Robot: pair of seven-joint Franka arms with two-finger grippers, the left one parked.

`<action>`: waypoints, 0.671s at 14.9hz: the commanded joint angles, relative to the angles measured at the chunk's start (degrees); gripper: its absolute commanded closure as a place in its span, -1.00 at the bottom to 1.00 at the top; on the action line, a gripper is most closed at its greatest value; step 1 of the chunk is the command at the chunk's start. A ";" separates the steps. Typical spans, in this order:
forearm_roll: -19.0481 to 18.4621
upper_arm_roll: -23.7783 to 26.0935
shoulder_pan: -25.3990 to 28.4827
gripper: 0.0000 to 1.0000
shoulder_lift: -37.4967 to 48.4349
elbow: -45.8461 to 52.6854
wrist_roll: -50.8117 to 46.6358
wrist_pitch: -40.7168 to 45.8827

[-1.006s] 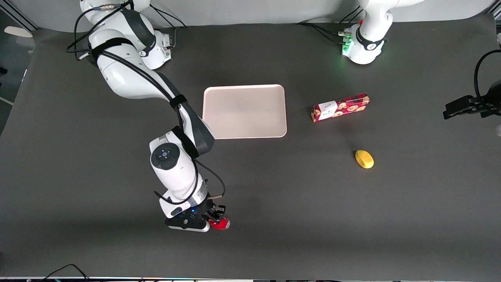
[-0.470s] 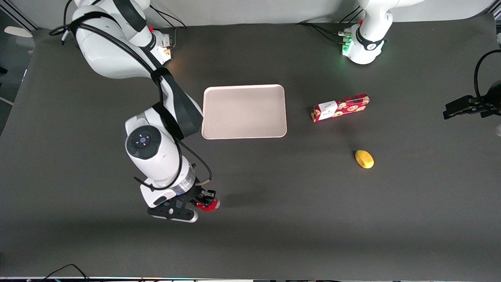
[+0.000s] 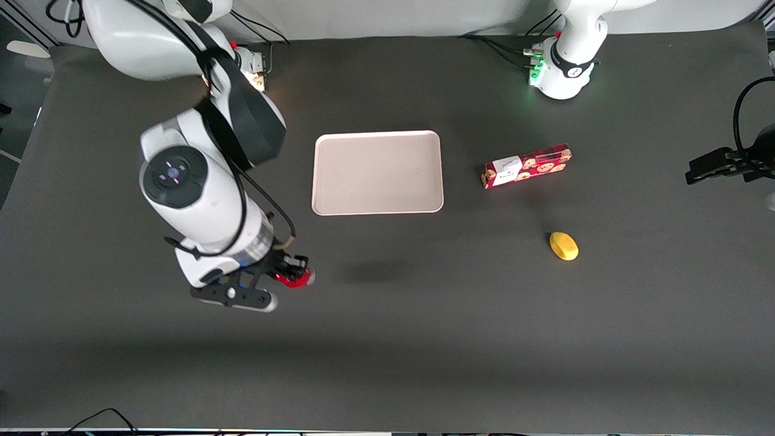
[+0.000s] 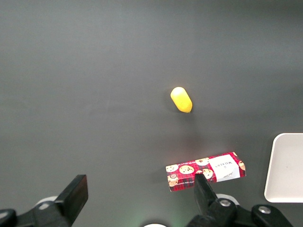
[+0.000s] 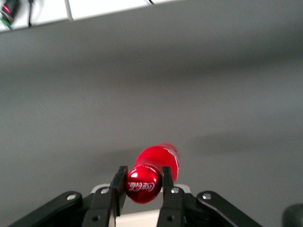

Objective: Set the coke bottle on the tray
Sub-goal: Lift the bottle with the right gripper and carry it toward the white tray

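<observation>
On the dark worktop point(image 3: 424, 339) the biggest item is the tray point(image 3: 378, 172), pale beige-pink, rounded corners, low rim, flat and w/ nothing in it. No other container in view. Cookie box point(image 3: 526, 166) lies toward the parked arm's end, well apart from tray; yellow lemon-like fruit point(image 3: 563, 246) sits nearer the front camera than the box, also clear of tray.

Right arm's claw point(image 3: 289, 274) hangs above the worktop, nearer the front camera than the tray and toward the working arm's end, clenched on the coke bottle point(image 3: 295, 278). Wrist view shows both fingers point(image 5: 118, 186) pinching the bottle point(image 5: 152, 171) at the cap/neck end, body hanging free past them, w/ the dark surface well below, so it looks lifted, not resting.

Handling, as a guess: small glossy bottle, rigid, prob light. Smooth red skin = slippery, and the round section gives the pads only narrow contact, so it could swivel or slide in the grip if swung fast. Neck is the sensible hold, since narrower than the body, so shoulder acts as a stop. Narrow base + tall shape means tippy on set-down; lower it upright onto a flat bit of tray, away from the rim, before letting go

Bottle not yet over tray; carry still to do
</observation>
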State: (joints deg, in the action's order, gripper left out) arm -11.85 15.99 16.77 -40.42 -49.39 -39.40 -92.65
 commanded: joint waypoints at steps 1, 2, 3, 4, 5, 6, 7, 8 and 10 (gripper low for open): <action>4.63 0.44 -1.99 0.79 7.35 -3.07 1.25 8.87; 4.99 0.44 -2.44 0.79 9.98 -5.51 2.56 10.02; 5.08 0.18 -2.62 0.82 13.31 -9.54 3.88 10.56; 5.26 -0.08 -3.23 0.85 17.17 -14.28 4.24 10.56; 6.30 -0.26 -3.67 0.85 20.69 -18.59 4.50 10.56; 7.97 -1.31 -4.11 0.85 23.86 -22.20 5.38 10.48; 9.72 -3.49 -4.29 0.85 26.76 -25.63 7.39 10.47; 11.92 -5.69 -4.38 0.85 29.75 -28.97 9.49 10.39; 12.91 -7.99 -4.46 0.85 34.86 -35.48 11.87 9.95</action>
State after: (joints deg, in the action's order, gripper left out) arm -2.08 11.71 13.47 -16.63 -70.77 -32.48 -80.89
